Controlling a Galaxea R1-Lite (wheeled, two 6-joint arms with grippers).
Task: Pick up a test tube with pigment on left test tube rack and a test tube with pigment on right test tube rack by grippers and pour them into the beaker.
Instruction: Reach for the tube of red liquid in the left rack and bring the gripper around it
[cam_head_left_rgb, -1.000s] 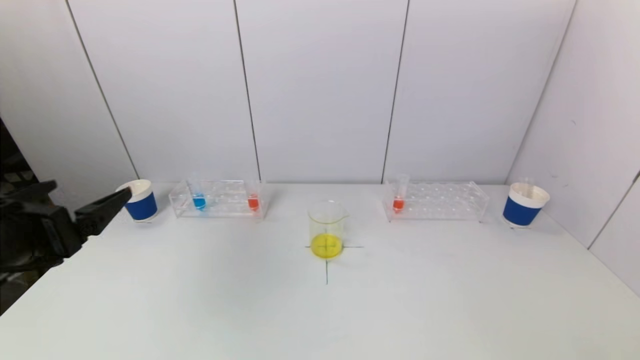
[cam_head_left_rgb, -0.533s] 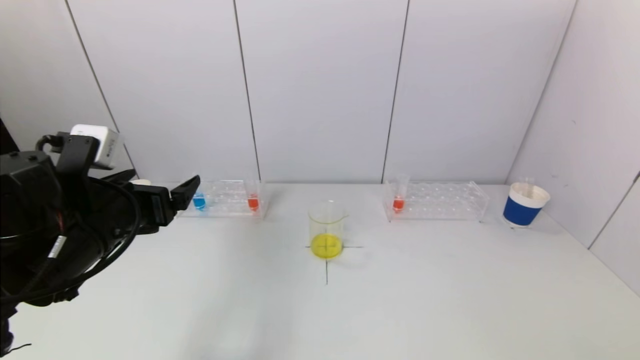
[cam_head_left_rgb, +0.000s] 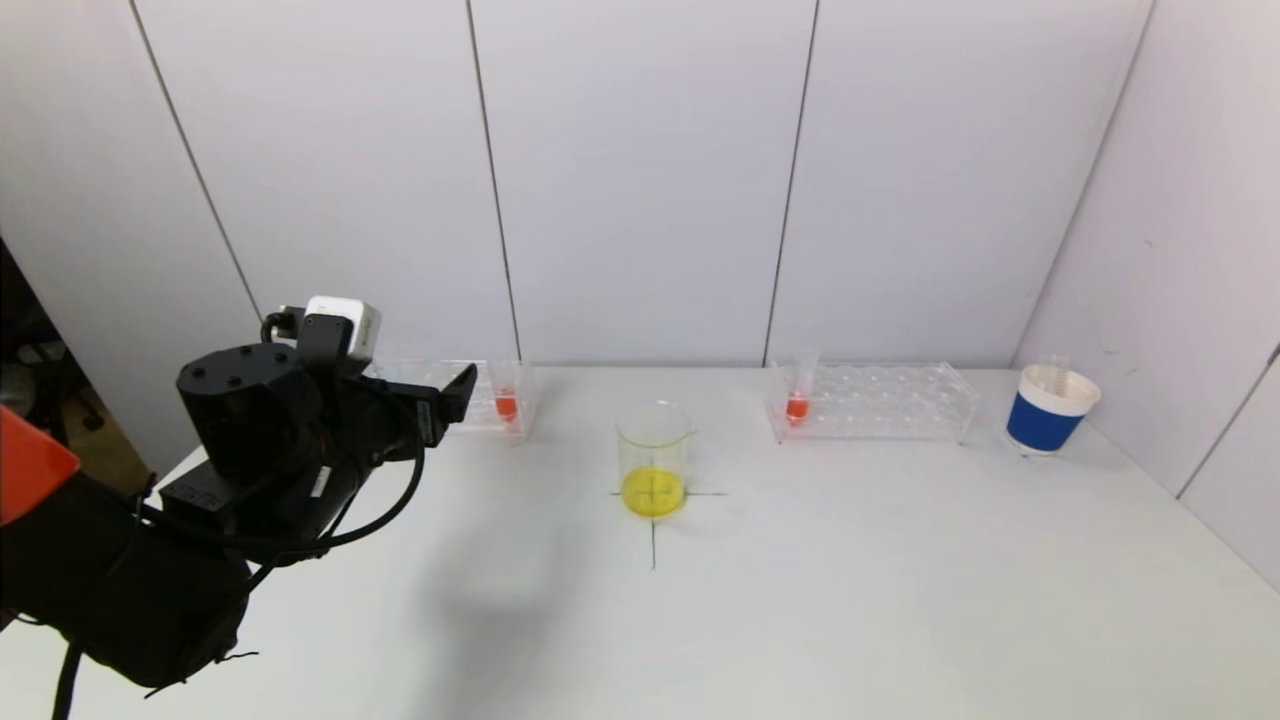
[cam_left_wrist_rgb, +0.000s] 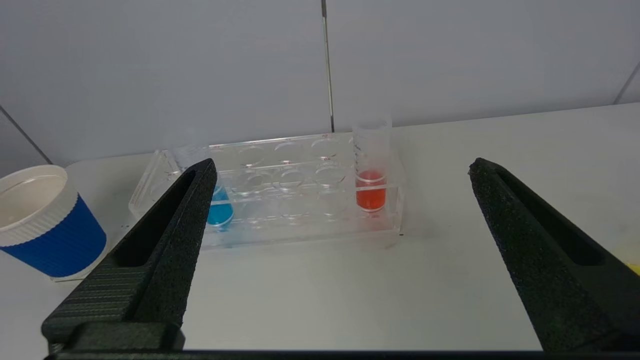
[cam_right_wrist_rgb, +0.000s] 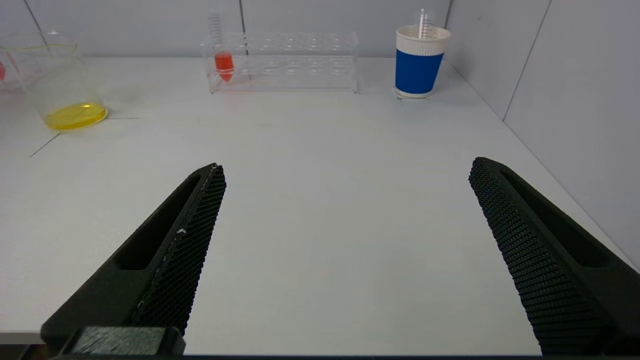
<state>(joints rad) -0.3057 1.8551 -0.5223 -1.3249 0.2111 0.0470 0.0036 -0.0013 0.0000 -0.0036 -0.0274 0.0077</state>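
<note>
While its jaws gape, the left claw (cam_head_left_rgb: 440, 400) has neared the left rack (cam_left_wrist_rgb: 280, 200).

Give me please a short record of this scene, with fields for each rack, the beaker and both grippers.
left rack: blue tube, red tube
right rack: one red tube
beaker: between the racks, yellow liquid inside
left gripper: open, empty, facing left rack
right gripper: open, empty, over bare table, away from right rack
cups: blue cup right of right rack; another beside left rack
</note>
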